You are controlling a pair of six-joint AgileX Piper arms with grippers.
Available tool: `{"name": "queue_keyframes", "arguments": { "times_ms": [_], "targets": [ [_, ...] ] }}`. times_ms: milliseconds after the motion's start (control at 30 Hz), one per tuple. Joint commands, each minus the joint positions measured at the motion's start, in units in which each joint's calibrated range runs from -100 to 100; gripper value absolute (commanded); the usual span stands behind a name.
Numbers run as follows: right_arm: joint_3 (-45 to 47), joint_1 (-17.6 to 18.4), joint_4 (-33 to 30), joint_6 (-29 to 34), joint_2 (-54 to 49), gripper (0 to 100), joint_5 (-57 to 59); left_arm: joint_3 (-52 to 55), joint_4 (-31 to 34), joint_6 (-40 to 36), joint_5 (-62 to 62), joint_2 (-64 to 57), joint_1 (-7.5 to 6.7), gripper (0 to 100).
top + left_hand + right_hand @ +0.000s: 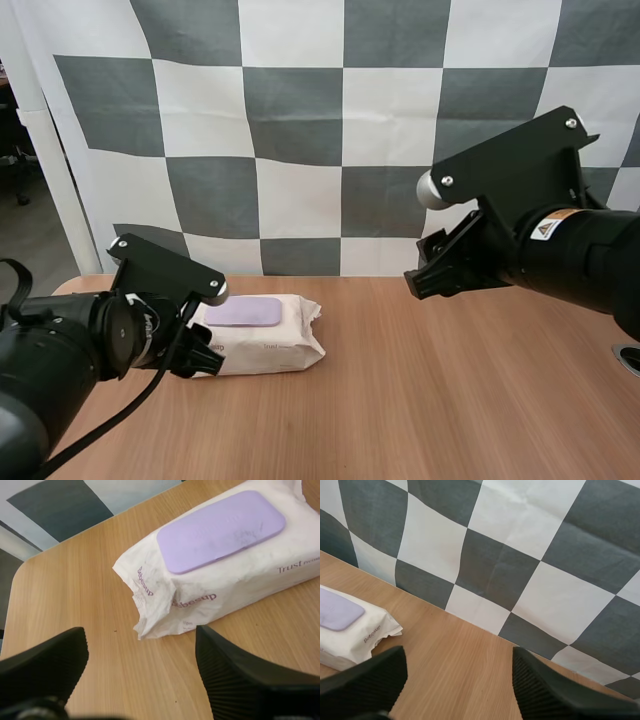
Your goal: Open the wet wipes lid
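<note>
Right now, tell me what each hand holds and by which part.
Nothing is held. The left hand is open, just short of the wet wipes pack; the right hand is open above the table, away from it.

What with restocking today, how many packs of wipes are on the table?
1: the pack lies at the left of the table, lid shut, just ahead of the left gripper.

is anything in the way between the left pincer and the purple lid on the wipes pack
Nothing visible does. The open left pincer is at the crimped end of the wet wipes pack, and the purple lid lies shut on top with nothing over it.
</note>
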Motion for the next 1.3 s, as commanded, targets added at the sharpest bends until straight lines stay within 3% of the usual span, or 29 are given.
{"name": "queue_keyframes", "arguments": {
  "times_ms": [0,333,933,967,1033,1133,1267],
  "targets": [
    [0.1,0.0,0.4,-0.1,0.0,100,0.2,0.0,-1.0,0.1,-2.4,1.1,0.01,100],
    [0.1,0.0,0.4,-0.1,0.0,100,1.0,0.0,-1.0,3.8,-14.2,17.7,0.01,100],
    [0.1,0.0,0.0,-0.5,0.0,100,5.2,0.0,-1.0,6.6,-46.7,43.6,0.01,99],
    [0.1,0.0,0.0,-1.2,0.0,100,5.9,0.0,-1.0,6.6,-48.1,44.4,0.01,90],
    [0.1,0.0,-0.1,-1.4,0.0,100,6.3,0.0,-1.0,6.6,-50.0,45.8,0.01,61],
    [0.1,0.0,-0.4,-1.4,0.0,100,6.5,0.0,-1.0,6.6,-51.1,46.1,0.01,0],
    [0.1,0.0,-0.4,-1.4,0.0,100,6.7,0.0,-0.5,6.9,-52.0,46.1,0.01,0]
  ]
}}
